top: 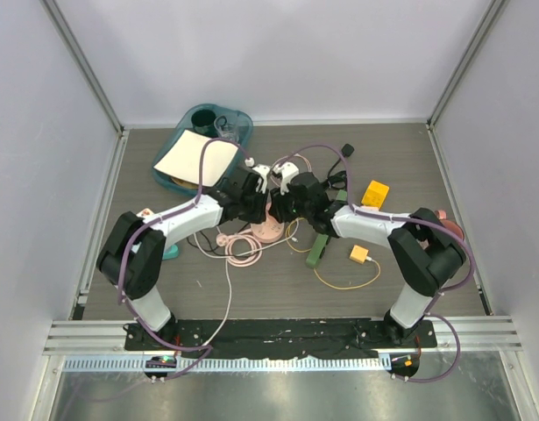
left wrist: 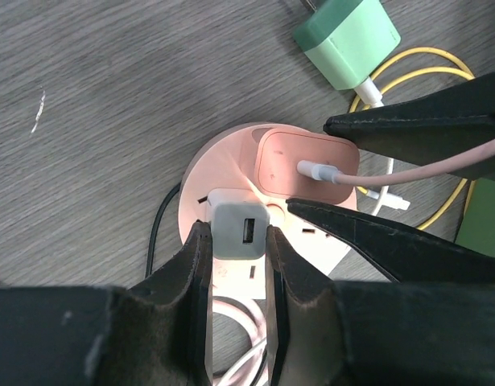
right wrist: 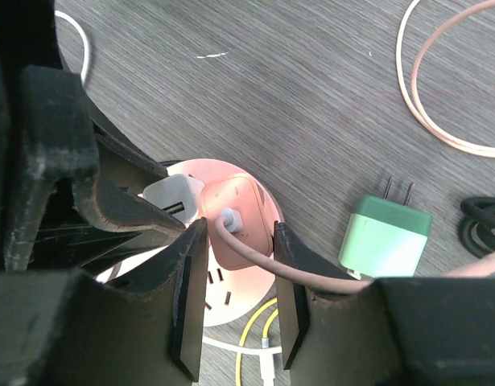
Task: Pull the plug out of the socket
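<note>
Hidden from above, the grey plug [left wrist: 239,229] is seen pinched by the left gripper [left wrist: 237,237], the pink plug [right wrist: 247,209] by the right gripper [right wrist: 239,233].

- No text, brand, number or sign can be read in any view.
- Grey plug [left wrist: 239,233], between the left fingers [left wrist: 183,273]: no legible marking.
- Pink plug [right wrist: 251,201], between the right fingers [right wrist: 191,273]: no legible marking.
- Green charger [right wrist: 384,241], just beside the right fingers: no legible marking.
</note>
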You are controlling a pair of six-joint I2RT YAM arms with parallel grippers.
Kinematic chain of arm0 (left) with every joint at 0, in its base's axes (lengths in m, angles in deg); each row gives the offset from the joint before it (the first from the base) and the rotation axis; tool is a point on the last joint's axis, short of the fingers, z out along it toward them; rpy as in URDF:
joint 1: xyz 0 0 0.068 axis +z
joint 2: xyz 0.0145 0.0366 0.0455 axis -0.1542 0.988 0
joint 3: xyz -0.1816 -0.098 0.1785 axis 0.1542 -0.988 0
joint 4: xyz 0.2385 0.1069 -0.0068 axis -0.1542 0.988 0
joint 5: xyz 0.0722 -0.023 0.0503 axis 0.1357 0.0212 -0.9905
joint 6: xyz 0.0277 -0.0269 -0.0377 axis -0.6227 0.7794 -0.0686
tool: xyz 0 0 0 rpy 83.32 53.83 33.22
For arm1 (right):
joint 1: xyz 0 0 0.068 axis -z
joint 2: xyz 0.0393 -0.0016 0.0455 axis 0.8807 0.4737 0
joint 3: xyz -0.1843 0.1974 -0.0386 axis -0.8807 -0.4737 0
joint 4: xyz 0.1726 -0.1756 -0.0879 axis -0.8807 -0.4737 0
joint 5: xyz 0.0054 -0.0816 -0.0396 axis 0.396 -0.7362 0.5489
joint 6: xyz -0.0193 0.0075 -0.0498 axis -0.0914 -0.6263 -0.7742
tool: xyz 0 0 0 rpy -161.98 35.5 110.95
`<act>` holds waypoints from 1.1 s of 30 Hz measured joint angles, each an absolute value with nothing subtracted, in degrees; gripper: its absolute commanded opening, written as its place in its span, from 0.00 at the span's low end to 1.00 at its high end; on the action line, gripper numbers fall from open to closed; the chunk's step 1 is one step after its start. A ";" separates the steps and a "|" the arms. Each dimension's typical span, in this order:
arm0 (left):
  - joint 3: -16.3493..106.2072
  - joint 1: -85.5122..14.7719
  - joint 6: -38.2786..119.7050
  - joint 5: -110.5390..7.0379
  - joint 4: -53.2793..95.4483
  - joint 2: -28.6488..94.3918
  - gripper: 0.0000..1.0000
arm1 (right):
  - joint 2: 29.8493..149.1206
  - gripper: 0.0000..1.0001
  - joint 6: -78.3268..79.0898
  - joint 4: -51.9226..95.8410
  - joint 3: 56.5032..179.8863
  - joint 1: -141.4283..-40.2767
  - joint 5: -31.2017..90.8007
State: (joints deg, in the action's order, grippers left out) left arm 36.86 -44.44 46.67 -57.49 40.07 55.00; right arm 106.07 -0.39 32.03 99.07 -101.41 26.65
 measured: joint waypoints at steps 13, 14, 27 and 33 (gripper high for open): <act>36.86 -45.27 46.74 -59.87 36.49 56.42 0.00 | 105.37 0.01 10.56 40.16 94.63 -96.82 31.50; 36.99 -45.27 46.80 -59.96 36.51 56.53 0.00 | 105.24 0.01 10.15 40.34 94.74 -97.32 30.63; 37.88 -45.23 47.31 -60.35 36.07 57.49 0.00 | 99.06 0.43 3.54 37.14 97.74 -99.79 27.48; 37.88 -45.25 47.11 -60.31 36.01 57.47 0.01 | 99.06 0.44 0.53 36.20 97.80 -98.87 28.53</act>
